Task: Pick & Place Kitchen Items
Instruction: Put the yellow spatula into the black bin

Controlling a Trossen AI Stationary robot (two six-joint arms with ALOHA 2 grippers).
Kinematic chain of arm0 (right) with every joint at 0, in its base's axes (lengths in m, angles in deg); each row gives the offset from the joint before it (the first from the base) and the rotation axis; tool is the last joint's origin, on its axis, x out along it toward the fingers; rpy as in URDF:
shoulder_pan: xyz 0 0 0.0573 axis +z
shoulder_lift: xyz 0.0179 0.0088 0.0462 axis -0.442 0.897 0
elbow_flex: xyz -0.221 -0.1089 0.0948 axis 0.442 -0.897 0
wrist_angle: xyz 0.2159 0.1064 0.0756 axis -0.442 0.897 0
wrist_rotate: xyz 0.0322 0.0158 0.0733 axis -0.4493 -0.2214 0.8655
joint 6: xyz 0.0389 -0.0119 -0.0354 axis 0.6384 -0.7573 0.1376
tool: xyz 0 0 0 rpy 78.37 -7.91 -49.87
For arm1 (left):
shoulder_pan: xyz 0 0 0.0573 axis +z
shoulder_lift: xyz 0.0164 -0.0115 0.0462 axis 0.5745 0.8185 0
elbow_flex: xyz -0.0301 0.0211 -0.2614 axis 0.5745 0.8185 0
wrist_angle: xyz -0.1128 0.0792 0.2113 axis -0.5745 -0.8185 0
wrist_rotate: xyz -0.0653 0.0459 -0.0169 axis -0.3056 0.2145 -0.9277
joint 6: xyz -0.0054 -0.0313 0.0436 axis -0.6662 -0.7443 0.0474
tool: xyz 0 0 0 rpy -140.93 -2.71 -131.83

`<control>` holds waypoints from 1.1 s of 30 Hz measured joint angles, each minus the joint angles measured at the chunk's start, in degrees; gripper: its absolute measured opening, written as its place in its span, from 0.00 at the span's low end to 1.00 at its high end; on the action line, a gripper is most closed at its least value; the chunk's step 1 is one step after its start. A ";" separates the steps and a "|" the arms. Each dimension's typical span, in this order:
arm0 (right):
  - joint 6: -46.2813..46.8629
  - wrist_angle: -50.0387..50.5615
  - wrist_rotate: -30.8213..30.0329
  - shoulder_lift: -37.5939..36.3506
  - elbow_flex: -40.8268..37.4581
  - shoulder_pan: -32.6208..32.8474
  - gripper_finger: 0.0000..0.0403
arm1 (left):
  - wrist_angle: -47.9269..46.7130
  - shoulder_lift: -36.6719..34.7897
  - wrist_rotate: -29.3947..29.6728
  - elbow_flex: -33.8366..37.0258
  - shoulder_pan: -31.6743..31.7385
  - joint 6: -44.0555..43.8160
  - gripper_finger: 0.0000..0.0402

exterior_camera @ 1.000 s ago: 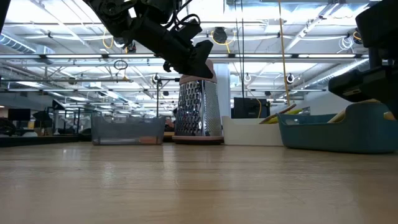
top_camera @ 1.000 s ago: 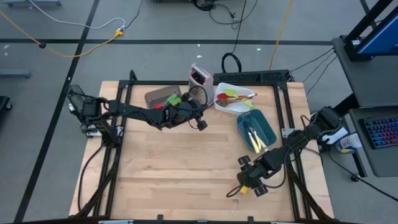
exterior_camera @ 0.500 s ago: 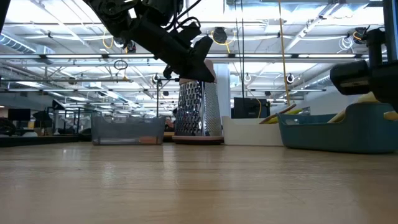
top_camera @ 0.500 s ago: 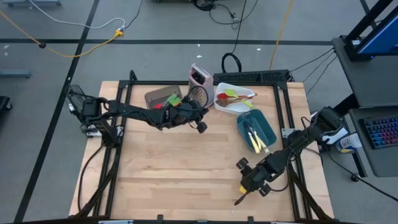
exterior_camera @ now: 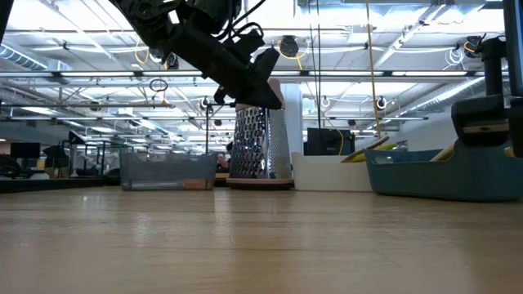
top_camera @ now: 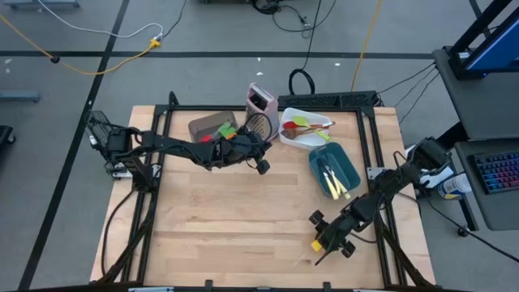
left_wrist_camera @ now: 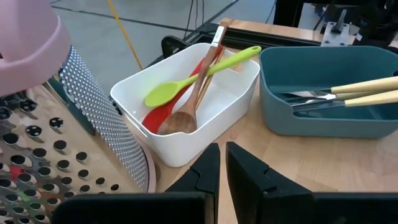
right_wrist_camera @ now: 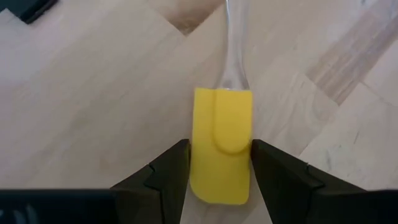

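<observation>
- While your right gripper (right_wrist_camera: 219,163) sits low over the table's (top_camera: 227,227) near right corner, it is part open around a yellow mini spatula (right_wrist_camera: 221,142): both fingers (right_wrist_camera: 163,174) are at the blade's two sides, and the clear handle points away over the wood.
- From above you see the same spatula as a yellow spot at that gripper (top_camera: 323,242), near the table's front edge.
- Your left gripper (left_wrist_camera: 222,163) is closed on nothing, fingertips nearly touching. It hangs above the table just beside the box grater (top_camera: 258,110), at the back centre.
- White container (left_wrist_camera: 186,99): holds a green silicone spoon (left_wrist_camera: 186,81), a red silicone spoon (left_wrist_camera: 163,115) under it, and a wooden spoon (left_wrist_camera: 193,93) laid across both. It stands just right of the grater.
- Teal container (left_wrist_camera: 323,93): three cream-handled knives (left_wrist_camera: 348,93) lie inside, handles toward its right end. It stands beside the white one, toward the front right.
- Grey container (top_camera: 209,127): at back left of the grater, with a green item and a red item at its right edge. They are probably mini spatulas, but the left arm covers most of them, so you can't confirm type from here.
- Low view: grater (exterior_camera: 260,143) stands upright between the grey container (exterior_camera: 167,171) and the white container (exterior_camera: 331,173), with the left gripper (exterior_camera: 260,82) in the air in front of its top.
</observation>
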 joint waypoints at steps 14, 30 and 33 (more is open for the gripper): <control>-1.54 -16.88 -1.71 0.09 -8.71 0.01 0.21 | 0.11 0.00 0.11 0.00 0.35 1.36 0.08; 1.36 -26.64 -3.15 0.51 -8.97 -1.32 0.13 | 0.27 0.00 0.05 0.00 1.92 4.08 0.08; 4.55 -27.34 -3.21 0.53 -8.97 -1.98 0.13 | 0.27 0.00 0.05 0.00 2.28 4.96 0.08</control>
